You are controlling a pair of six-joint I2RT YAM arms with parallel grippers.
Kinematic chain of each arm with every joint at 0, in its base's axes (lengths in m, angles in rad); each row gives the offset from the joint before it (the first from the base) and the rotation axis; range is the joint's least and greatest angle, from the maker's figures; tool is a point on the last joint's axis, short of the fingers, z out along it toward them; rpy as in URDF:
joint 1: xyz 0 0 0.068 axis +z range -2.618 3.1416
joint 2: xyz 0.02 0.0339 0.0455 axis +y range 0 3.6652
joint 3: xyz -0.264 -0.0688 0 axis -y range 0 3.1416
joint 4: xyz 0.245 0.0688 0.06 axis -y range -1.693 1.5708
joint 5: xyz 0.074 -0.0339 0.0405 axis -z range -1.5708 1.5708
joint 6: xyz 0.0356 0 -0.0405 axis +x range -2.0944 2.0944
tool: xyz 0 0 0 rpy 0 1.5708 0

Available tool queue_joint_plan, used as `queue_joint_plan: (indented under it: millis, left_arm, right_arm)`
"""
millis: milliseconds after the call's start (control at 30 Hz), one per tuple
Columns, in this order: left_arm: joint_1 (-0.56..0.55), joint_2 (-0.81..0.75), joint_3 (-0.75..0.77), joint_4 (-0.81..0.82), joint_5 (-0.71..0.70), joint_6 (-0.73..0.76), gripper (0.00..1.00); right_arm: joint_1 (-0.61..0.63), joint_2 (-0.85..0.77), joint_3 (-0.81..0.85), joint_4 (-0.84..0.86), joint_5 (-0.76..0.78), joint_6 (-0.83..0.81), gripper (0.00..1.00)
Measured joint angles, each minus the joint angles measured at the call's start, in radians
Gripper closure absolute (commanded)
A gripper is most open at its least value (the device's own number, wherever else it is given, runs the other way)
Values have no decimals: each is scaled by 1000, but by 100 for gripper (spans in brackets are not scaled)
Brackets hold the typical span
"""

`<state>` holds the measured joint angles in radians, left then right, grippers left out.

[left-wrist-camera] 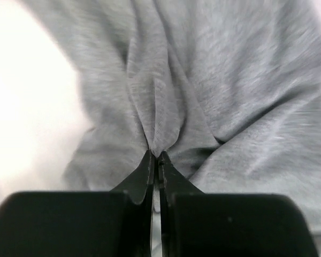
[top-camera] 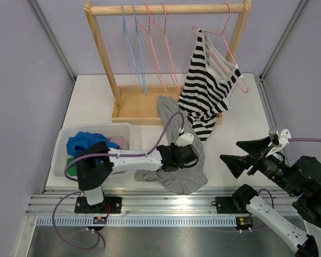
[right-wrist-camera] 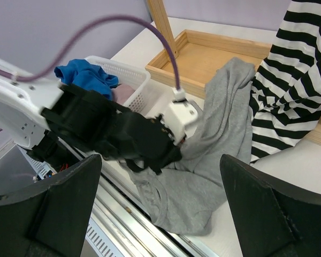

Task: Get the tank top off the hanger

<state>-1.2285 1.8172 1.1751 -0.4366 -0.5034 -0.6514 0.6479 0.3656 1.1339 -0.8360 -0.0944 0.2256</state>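
Note:
A black-and-white striped tank top (top-camera: 206, 88) hangs from a pink hanger (top-camera: 224, 32) at the right end of the wooden rack; its hem shows in the right wrist view (right-wrist-camera: 294, 80). A grey garment (top-camera: 184, 176) lies crumpled on the table below it, trailing onto the rack base. My left gripper (top-camera: 195, 155) is shut on a fold of this grey garment (left-wrist-camera: 230, 107), pinched at the fingertips (left-wrist-camera: 156, 155). My right gripper (top-camera: 230, 152) is open and empty, held above the table to the right of the grey garment (right-wrist-camera: 203, 193), clear of the striped top.
The wooden rack (top-camera: 171, 9) holds several empty blue and pink hangers (top-camera: 150, 48) over its tray base (top-camera: 134, 107). A white basket (top-camera: 96, 128) with blue cloth (top-camera: 83, 143) stands at the left. A metal rail runs along the near edge.

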Motion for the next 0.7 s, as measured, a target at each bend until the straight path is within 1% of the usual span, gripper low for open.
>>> queue_joint_plan:
  millis: [67,200,367,533,700]
  left_arm:
    - [-1,-92,-3,-57,-49,-11,100]
    - [-2,-334,7,-171,-178,-29,100]
    - [-2,-562,95,-324,-330,-32,100]
    - [-6,-691,198,-431,-428,8,100]
    - [-21,-755,334,-477,-478,127,100]
  right_arm:
    - [0,-5,0,-3,4,0,0]
    - [0,-12,0,-5,6,0,1]
    - [0,-14,0,-7,8,0,0]
    - [0,-14,0,-7,8,-1,0]
    - [0,-12,0,-6,21,-3,1]
